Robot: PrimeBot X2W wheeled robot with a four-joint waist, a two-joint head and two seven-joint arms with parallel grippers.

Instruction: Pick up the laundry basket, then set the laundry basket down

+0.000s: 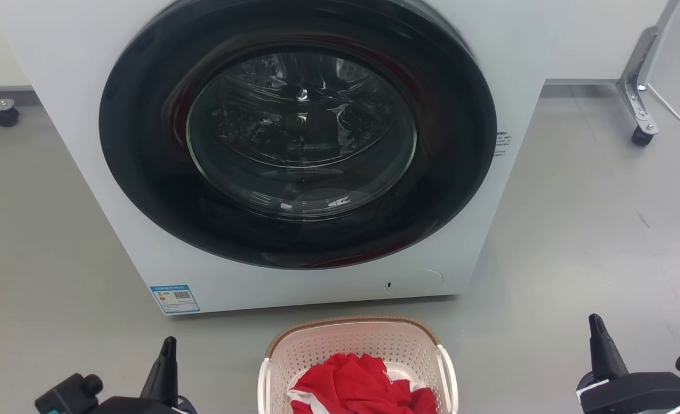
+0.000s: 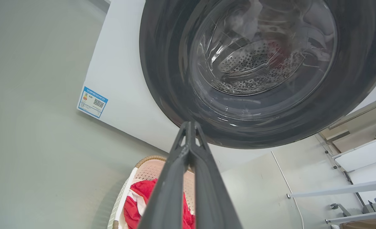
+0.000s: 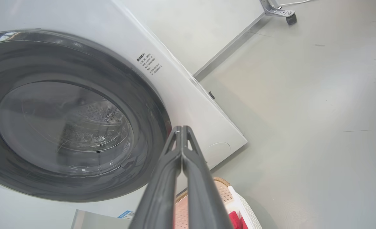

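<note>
Status entry, nearest things first.

- Left gripper (image 1: pixel 168 345): sits at the lower left of the head view, beside the basket and clear of it. In the left wrist view you see both fingers (image 2: pixel 172 178) pressed together to the tip, with nothing between them.
- Right gripper (image 1: pixel 596 323): sits at the lower right, well apart from the basket. In the right wrist view its fingers (image 3: pixel 162 181) also meet at the tip and hold nothing.
- Laundry basket (image 1: pixel 351 344): lies between the two grippers, just in front of the washing machine (image 1: pixel 69 86) and, by my reading, resting on the grey floor (image 1: pixel 576 230). A red cloth (image 1: pixel 363 382) with some white in it lies inside. Both loop handles are free.

Progress: you cannot fix the stage from this moment. A basket on the floor with neither gripper on it fits a basket waiting to be lifted, and it equally fits one already put back down. Nothing in view separates the two.

Hidden or unclear:
- The basket's near end is cut off by the bottom edge of the head view, so you cannot check how it sits there.
- Both gripper bodies are cropped at the same edge.
- Each wrist view has its own fingers across part of the basket.
- Anything under the cloth is covered.
- Behind the dark round door (image 1: pixel 300 132), glare hides whatever the drum holds.
</note>
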